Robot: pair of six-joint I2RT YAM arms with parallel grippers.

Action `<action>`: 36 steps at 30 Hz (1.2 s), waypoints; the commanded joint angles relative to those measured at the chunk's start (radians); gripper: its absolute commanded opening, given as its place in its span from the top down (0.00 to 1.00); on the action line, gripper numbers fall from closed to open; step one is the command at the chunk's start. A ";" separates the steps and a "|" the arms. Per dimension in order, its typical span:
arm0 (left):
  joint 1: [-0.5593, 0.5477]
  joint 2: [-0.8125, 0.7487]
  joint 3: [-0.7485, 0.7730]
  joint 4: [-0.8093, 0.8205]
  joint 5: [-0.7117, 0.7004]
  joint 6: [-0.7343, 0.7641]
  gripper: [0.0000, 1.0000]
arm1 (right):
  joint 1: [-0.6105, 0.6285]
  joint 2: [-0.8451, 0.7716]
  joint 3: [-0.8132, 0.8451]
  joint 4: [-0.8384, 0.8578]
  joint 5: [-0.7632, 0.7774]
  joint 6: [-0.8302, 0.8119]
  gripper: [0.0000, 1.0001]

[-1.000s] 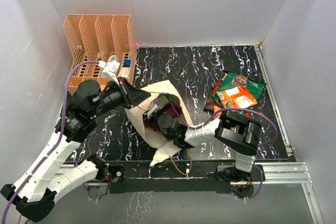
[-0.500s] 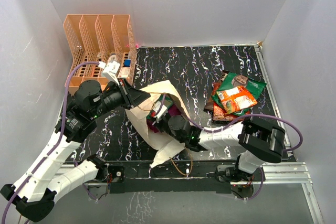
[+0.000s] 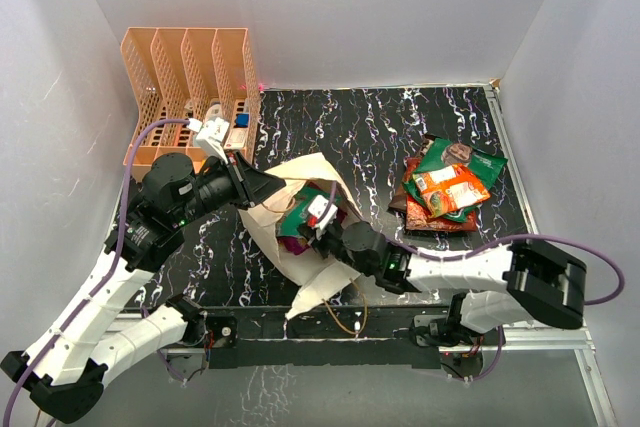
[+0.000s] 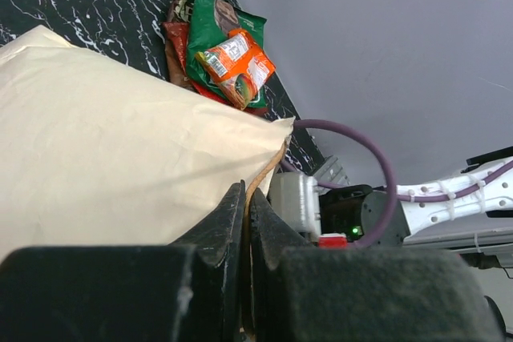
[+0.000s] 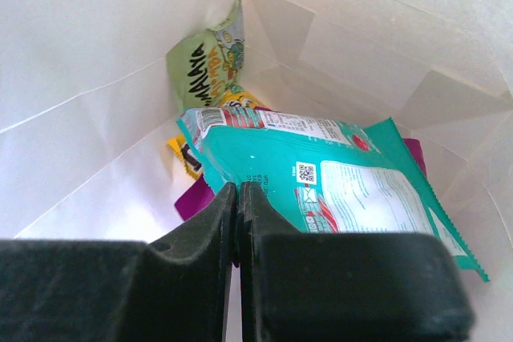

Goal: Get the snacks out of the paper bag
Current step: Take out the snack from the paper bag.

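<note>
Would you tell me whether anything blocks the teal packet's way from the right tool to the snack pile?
The paper bag's right side wall does. The teal glossy packet, pinched by the right tool, sits at the tan paper bag's open mouth; that wall, then bare black marbled table, lies between it and the packet pile.

The table (image 3: 360, 137) is a black slab veined with white, closed in by pale walls on the far side and on both flanks. In its far left corner an orange slotted rack (image 3: 185, 67) stands upright against the walls. Near the middle, toward the near edge, the cream paper bag (image 3: 300, 169) lies crumpled on its side, one flap reaching the near rim. On the right, well apart from the bag, a heap of snacks (image 3: 440, 202) rests on the surface. A green packet (image 3: 472, 161) lies at the far end with an orange packet (image 3: 452, 185) on top of it. A red packet (image 3: 435, 221) lies underneath, and a dark packet (image 3: 398, 203) pokes out at the left.
</note>
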 commanded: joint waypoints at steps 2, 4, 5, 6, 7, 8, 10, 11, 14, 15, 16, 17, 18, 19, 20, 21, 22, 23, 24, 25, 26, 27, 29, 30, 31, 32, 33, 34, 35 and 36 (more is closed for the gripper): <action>0.000 -0.007 0.023 0.001 -0.028 0.014 1.00 | 0.001 -0.171 -0.030 -0.059 -0.129 0.010 0.93; 0.000 -0.003 0.024 0.002 -0.030 0.011 1.00 | 0.002 -0.240 -0.037 -0.089 -0.172 -0.003 0.93; 0.000 -0.002 0.023 0.004 -0.031 0.010 1.00 | 0.001 -0.283 -0.037 -0.112 -0.198 -0.013 0.93; 0.000 0.000 0.022 0.009 -0.031 0.008 1.00 | 0.002 -0.318 -0.033 -0.131 -0.221 -0.026 0.93; 0.000 0.002 0.021 0.011 -0.030 0.008 1.00 | 0.001 -0.347 -0.027 -0.154 -0.239 -0.036 0.93; 0.000 0.003 0.021 0.012 -0.030 0.008 1.00 | 0.002 -0.379 -0.019 -0.175 -0.254 -0.047 0.93; -0.001 0.005 0.021 0.011 -0.031 0.008 1.00 | 0.001 -0.437 0.001 -0.219 -0.268 -0.072 0.93; 0.000 0.005 0.021 0.011 -0.031 0.008 1.00 | 0.002 -0.464 0.011 -0.241 -0.268 -0.085 0.93; 0.000 0.005 0.020 0.011 -0.029 0.008 1.00 | 0.002 -0.532 0.050 -0.298 -0.270 -0.128 0.93; 0.000 0.006 0.020 0.011 -0.029 0.007 1.00 | 0.002 -0.551 0.065 -0.310 -0.276 -0.142 0.93; 0.000 0.007 0.018 0.012 -0.029 0.008 1.00 | 0.002 -0.568 0.081 -0.320 -0.284 -0.156 0.93; 0.000 0.007 0.017 0.012 -0.029 0.006 1.00 | 0.002 -0.581 0.100 -0.328 -0.293 -0.168 0.93; 0.000 0.008 0.015 0.012 -0.028 0.006 1.00 | 0.002 -0.590 0.120 -0.335 -0.300 -0.178 0.93; 0.000 0.009 0.014 0.014 -0.026 0.006 1.00 | 0.002 -0.597 0.139 -0.338 -0.307 -0.189 0.93; 0.000 0.010 0.013 0.016 -0.025 0.005 1.00 | 0.002 -0.601 0.158 -0.341 -0.309 -0.197 0.93; 0.000 0.010 0.012 0.017 -0.025 0.002 1.00 | 0.002 -0.602 0.181 -0.340 -0.305 -0.202 0.93; 0.000 0.010 0.013 0.018 -0.024 0.003 1.00 | 0.002 -0.601 0.200 -0.340 -0.299 -0.209 0.93; 0.000 0.011 0.013 0.019 -0.023 0.003 1.00 | 0.002 -0.596 0.218 -0.341 -0.296 -0.216 0.93; 0.000 0.012 0.015 0.016 -0.023 0.005 1.00 | 0.001 -0.591 0.240 -0.346 -0.295 -0.223 0.93; 0.000 0.012 0.015 0.014 -0.024 0.005 1.00 | 0.001 -0.587 0.261 -0.351 -0.296 -0.234 0.93; 0.000 0.011 0.015 0.012 -0.025 0.006 1.00 | 0.002 -0.585 0.278 -0.351 -0.292 -0.241 0.93; 0.000 0.009 0.016 0.010 -0.029 0.006 1.00 | 0.002 -0.585 0.297 -0.350 -0.279 -0.241 0.93; 0.000 0.009 0.016 0.003 -0.033 0.008 1.00 | 0.002 -0.585 0.333 -0.343 -0.267 -0.244 0.93; 0.000 0.008 0.016 0.000 -0.036 0.008 1.00 | 0.002 -0.585 0.351 -0.343 -0.264 -0.249 0.93; 0.000 0.008 0.016 -0.004 -0.040 0.009 1.00 | 0.001 -0.585 0.372 -0.343 -0.258 -0.253 0.93; 0.000 0.008 0.015 -0.007 -0.041 0.011 1.00 | 0.002 -0.583 0.395 -0.343 -0.254 -0.258 0.93; 0.000 0.008 0.014 -0.007 -0.042 0.010 1.00 | 0.002 -0.579 0.419 -0.343 -0.244 -0.264 0.93; 0.000 0.008 0.012 -0.007 -0.043 0.011 1.00 | 0.001 -0.573 0.444 -0.344 -0.230 -0.273 0.93; 0.000 0.009 0.011 -0.008 -0.043 0.011 1.00 | 0.002 -0.567 0.467 -0.346 -0.218 -0.289 0.93; 0.000 0.010 0.010 -0.008 -0.042 0.011 1.00 | 0.002 -0.561 0.491 -0.348 -0.199 -0.306 0.93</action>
